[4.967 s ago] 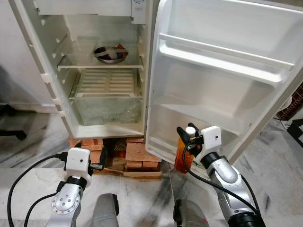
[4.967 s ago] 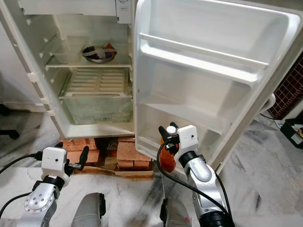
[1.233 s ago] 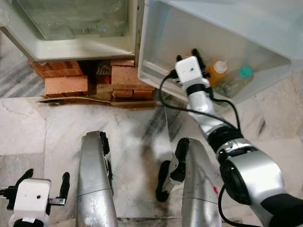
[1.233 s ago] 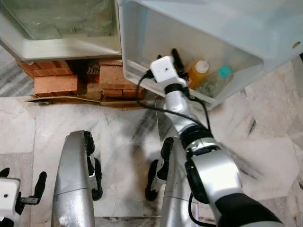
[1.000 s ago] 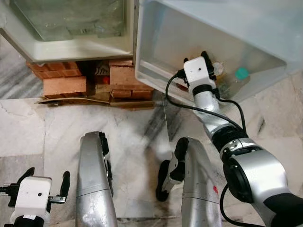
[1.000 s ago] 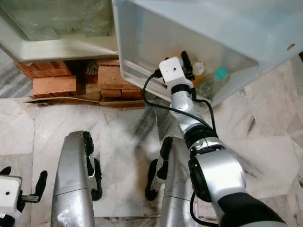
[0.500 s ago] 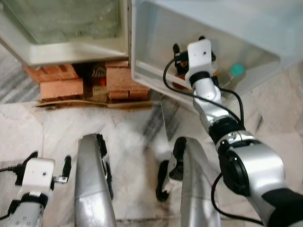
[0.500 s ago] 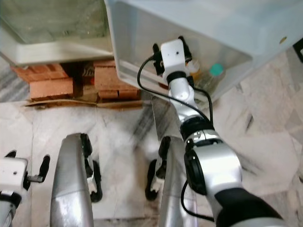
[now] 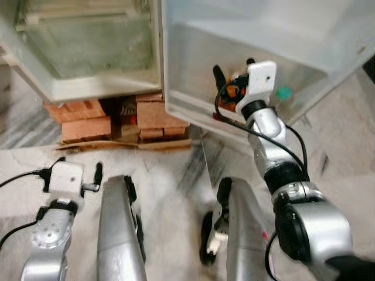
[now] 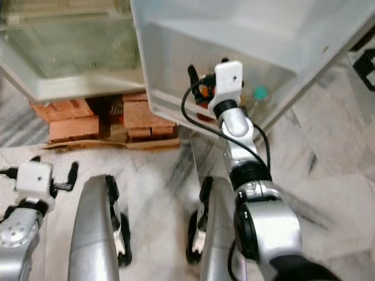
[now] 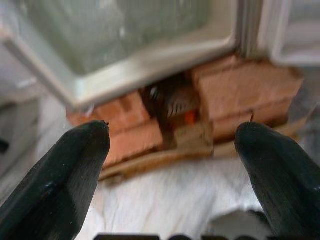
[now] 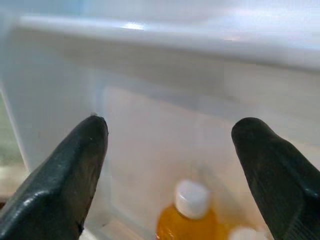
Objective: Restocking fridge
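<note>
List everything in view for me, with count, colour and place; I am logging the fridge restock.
orange bottles: two, orange with white caps, standing in the door shelf.
teal-capped bottle: one, clear, in the door shelf beside them.
door shelf: one, white, bottom of the open fridge door.
crisper drawer: one, clear, low in the fridge.
bricks: several, red-brown, under the fridge.
floor: grey-veined marble.
right gripper: fingers open, raised over the door shelf.
left gripper: fingers open, low near the floor.

Bottle seemingly in door shelf
</note>
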Controlling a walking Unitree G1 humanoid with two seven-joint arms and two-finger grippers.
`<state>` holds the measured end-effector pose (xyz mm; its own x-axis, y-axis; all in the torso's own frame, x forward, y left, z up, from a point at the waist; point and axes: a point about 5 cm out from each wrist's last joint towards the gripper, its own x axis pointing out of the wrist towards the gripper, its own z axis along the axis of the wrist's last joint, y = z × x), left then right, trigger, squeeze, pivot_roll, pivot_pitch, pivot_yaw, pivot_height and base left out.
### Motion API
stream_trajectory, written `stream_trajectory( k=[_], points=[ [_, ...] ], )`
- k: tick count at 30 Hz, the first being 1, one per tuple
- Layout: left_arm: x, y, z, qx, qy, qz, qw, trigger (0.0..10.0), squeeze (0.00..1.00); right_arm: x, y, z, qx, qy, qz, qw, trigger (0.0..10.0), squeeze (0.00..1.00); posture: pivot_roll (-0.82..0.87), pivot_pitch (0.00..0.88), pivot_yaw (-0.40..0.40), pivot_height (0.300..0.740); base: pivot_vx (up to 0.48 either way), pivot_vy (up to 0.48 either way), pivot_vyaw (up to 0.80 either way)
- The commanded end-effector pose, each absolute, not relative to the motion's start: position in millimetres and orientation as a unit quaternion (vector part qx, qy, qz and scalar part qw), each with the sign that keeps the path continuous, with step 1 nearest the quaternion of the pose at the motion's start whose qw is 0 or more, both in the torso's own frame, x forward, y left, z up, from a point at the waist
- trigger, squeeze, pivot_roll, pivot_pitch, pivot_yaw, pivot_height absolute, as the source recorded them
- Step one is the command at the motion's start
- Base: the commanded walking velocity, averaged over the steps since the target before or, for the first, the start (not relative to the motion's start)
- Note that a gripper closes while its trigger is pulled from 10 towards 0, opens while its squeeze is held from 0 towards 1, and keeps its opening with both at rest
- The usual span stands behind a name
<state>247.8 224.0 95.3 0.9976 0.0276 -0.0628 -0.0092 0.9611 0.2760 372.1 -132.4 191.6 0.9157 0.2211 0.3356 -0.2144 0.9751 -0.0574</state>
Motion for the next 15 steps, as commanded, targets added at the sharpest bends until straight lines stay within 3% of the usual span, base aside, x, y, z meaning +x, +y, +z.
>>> stream_trajectory(
  k=[1, 2, 7, 8, 15],
  points=[
    [244.7, 220.8, 85.0, 0.13, 0.051, -0.004, 0.99, 10.0, 0.0, 361.7, -133.5, 182.8, 0.008, -0.164, 0.11, 0.98, 10.0, 1.0, -0.03, 0.122, -0.001, 0.529, 0.0, 0.0, 0.0],
    [248.6, 214.5, 85.9, 0.122, 0.048, -0.017, 0.991, 10.0, 0.0, 345.0, -139.5, 163.3, 0.021, -0.146, 0.089, 0.985, 10.0, 1.0, -0.05, 0.095, 0.011, 0.529, 0.0, 0.0, 0.0],
    [249.6, 212.6, 86.3, 0.12, 0.047, -0.021, 0.991, 10.0, 0.0, 339.4, -141.2, 156.9, 0.025, -0.138, 0.082, 0.987, 10.0, 1.0, -0.05, 0.095, 0.011, 0.529, 0.0, 0.0, 0.0],
    [252.5, 208.5, 85.5, 0.117, 0.048, -0.037, 0.991, 10.0, 0.0, 316.6, -142.5, 137.9, 0.025, -0.125, 0.069, 0.989, 10.0, 0.0, -0.08, 0.062, 0.034, 0.529, 0.0, 0.0, 0.0],
    [258.3, 207.5, 79.9, 0.118, 0.053, -0.053, 0.99, 10.0, 0.0, 297.8, -141.1, 122.6, 0.027, -0.108, 0.068, 0.991, 10.0, 0.0, -0.08, 0.036, 0.049, 0.529, 0.0, 0.0, 0.0]
  ],
)
